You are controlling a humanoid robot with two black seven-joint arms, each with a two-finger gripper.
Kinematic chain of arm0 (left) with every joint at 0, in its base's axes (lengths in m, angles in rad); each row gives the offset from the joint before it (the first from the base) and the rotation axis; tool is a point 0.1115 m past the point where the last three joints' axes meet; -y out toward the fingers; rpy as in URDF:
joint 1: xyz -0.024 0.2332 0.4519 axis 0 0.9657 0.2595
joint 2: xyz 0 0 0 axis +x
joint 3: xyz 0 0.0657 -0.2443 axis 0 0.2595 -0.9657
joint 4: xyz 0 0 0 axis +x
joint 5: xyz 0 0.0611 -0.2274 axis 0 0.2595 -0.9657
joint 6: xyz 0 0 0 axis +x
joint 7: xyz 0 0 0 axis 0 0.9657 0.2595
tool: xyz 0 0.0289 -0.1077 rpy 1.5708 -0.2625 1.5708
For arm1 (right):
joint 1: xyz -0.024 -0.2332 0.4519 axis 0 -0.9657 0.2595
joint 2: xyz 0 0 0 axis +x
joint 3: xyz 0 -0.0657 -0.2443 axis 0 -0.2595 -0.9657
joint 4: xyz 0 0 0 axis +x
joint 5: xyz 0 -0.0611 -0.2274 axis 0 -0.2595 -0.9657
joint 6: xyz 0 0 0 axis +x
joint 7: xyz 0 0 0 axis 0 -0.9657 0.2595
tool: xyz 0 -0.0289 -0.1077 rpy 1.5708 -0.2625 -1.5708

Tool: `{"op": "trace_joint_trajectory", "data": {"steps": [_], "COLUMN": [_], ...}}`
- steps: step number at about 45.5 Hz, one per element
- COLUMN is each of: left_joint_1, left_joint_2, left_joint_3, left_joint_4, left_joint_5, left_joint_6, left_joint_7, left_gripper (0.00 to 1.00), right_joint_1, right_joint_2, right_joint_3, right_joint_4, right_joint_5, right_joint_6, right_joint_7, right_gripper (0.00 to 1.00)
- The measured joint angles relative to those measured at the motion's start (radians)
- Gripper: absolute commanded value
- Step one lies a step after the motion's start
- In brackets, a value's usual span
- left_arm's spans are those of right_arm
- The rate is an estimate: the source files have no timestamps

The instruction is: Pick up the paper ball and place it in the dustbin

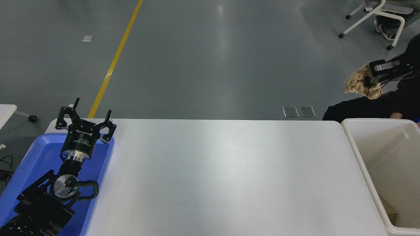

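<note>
My right gripper [372, 76] comes in from the right edge, high in the picture, and is shut on the tan paper ball [357, 83]. It holds the ball in the air, well above the table and up and slightly right of the dustbin's far-left corner. The dustbin [352, 137] is a large off-white bin at the table's right end, its inside open to view. My left gripper [85, 116] is open and parked at the lower left over a blue tray.
The blue tray [29, 164] lies under the left arm at the table's left end. A person in dark clothes [361, 108] sits at the far right behind the dustbin. A white chair [377, 16] stands at the top right.
</note>
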Motion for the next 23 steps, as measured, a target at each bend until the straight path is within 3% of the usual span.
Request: {"op": "trace_joint_trajectory", "data": {"steps": [11, 23], "left_joint_1": [0.000, 0.000], "left_joint_2": [0.001, 0.001], "left_joint_3": [-0.001, -0.001], "left_joint_4": [0.000, 0.001], "left_joint_5": [0.000, 0.000], "left_joint_6": [0.000, 0.000], "left_joint_7": [0.000, 0.000], "left_gripper": [1.00, 1.00], "right_joint_1": [-0.170, -0.652], "right_joint_2": [-0.181, -0.368], "right_joint_3": [-0.042, 0.224], "right_joint_4": [-0.246, -0.567], "right_joint_5": [-0.057, -0.080], "right_joint_6": [-0.008, -0.097], "right_joint_7": [0.003, 0.004], "right_gripper": [0.00, 0.00]}}
